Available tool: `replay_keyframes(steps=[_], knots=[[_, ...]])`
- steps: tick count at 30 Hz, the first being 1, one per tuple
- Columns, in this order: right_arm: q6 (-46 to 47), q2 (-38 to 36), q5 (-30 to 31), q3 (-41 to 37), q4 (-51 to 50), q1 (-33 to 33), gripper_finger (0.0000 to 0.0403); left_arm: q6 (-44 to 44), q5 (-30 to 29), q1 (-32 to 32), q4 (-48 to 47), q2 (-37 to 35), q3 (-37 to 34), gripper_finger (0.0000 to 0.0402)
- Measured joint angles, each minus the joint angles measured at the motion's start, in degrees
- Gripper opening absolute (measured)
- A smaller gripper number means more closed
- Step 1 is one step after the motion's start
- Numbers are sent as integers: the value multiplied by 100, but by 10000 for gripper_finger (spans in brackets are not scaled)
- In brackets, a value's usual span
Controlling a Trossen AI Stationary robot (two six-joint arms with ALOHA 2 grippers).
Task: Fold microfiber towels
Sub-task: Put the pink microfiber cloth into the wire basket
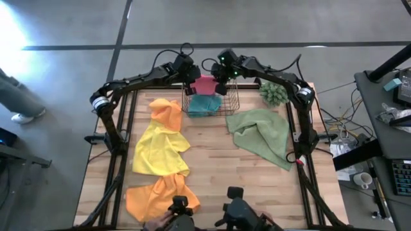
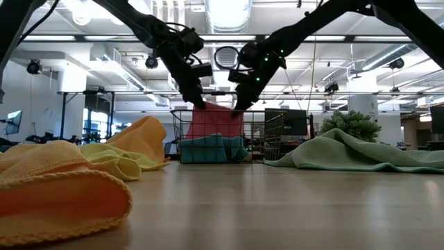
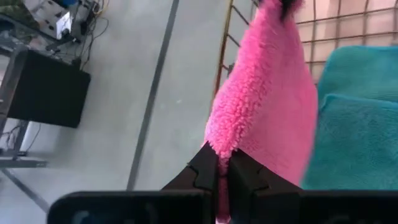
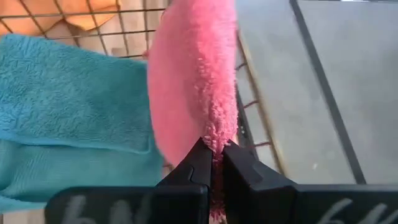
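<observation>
- High view shows the pink towel [image 1: 205, 85] stretched between the two grippers over the far edge of the wire basket [image 1: 232, 106], its long axis running left to right
- Low view shows the pink towel [image 2: 215, 119] hanging down from both held corners into the basket [image 2: 274, 135], above the teal towel [image 2: 208, 148]
- Wire basket holds the folded teal towel [image 1: 205, 104], lying flat on its floor
- Left gripper [image 3: 217, 176] is clamped on one edge of the pink towel [image 3: 267, 106]; its arm reaches in from the table's left side to the basket's far left corner
- Right gripper [image 4: 212, 160] is clamped on the opposite edge of the pink towel [image 4: 189, 81]; its arm arches in from the right
- Olive green towel [image 1: 262, 133] lies rumpled right of the basket
- Yellow towel [image 1: 159, 149] lies spread on the left, one orange towel [image 1: 168, 113] bunched at its far end, another orange towel [image 1: 154, 196] at the near edge
- Small spiky plant [image 1: 274, 94] sits at the far right corner
</observation>
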Motion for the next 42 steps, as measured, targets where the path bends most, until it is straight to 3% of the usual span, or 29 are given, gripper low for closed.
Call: replay_keyframes(steps=[6, 12, 17, 26, 36, 42], knots=[[-60, 0, -18, 179, -454, 30, 8, -3, 593, -27, -290, -4, -121, 0], [-15, -2, -171, -31, -703, 112, 8, -183, 700, -54, -416, -2, -330, 0], [16, -2, -524, -56, -878, 269, 8, -199, 809, -81, -861, -2, -348, 0], [265, 19, -1031, -67, -1440, 480, 8, -247, 1586, -217, -1541, -9, -341, 0], [324, 60, -1128, -85, -1486, 795, 9, -599, 1668, -339, -1977, -11, -348, 2], [354, 158, -1109, -88, -1504, 811, 28, -601, 1642, -328, -2089, -13, -385, 46]])
